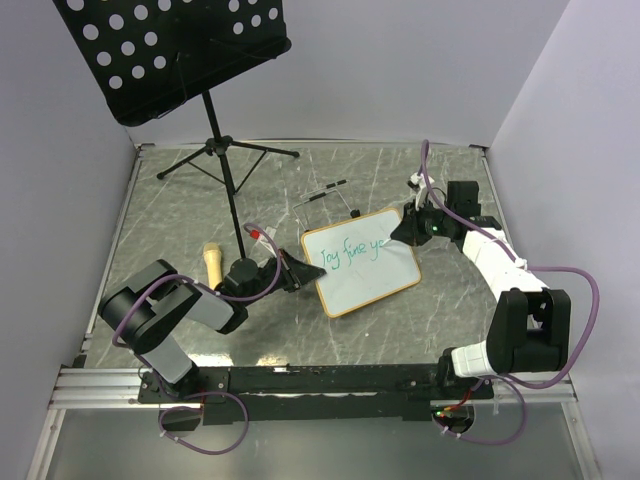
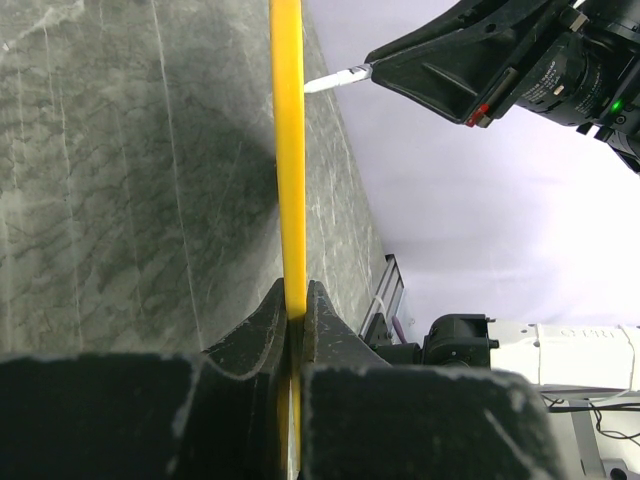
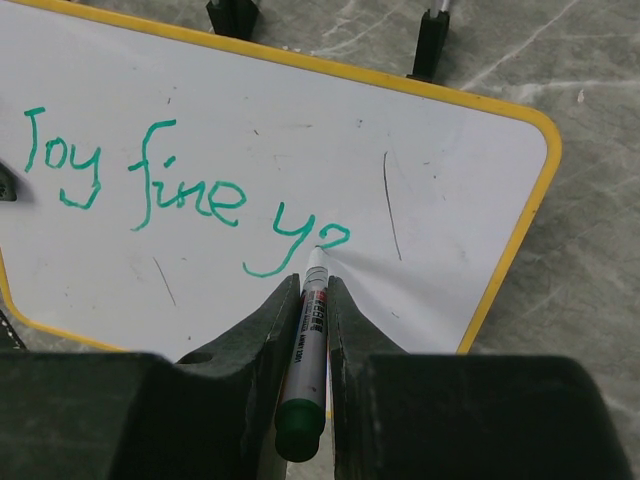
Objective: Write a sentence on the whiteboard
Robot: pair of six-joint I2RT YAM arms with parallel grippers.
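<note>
Whiteboard w/ green text, L hand at edge, R hand at end of text

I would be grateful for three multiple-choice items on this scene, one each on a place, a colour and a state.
1. Where is the tip of the marker? A. on the whiteboard, at the last letter; B. past the board's edge; C. raised clear of it.
2. What colour is the lettering? A. red; B. black; C. green.
3. How is the left claw? A. wide open; B. shut on the whiteboard's edge; C. shut on the marker.
Answers: 1 A, the tip touches the "o"; 2 C, the words are green; 3 B, its fingers pinch the board's rim, and the right claw holds the marker.
</note>
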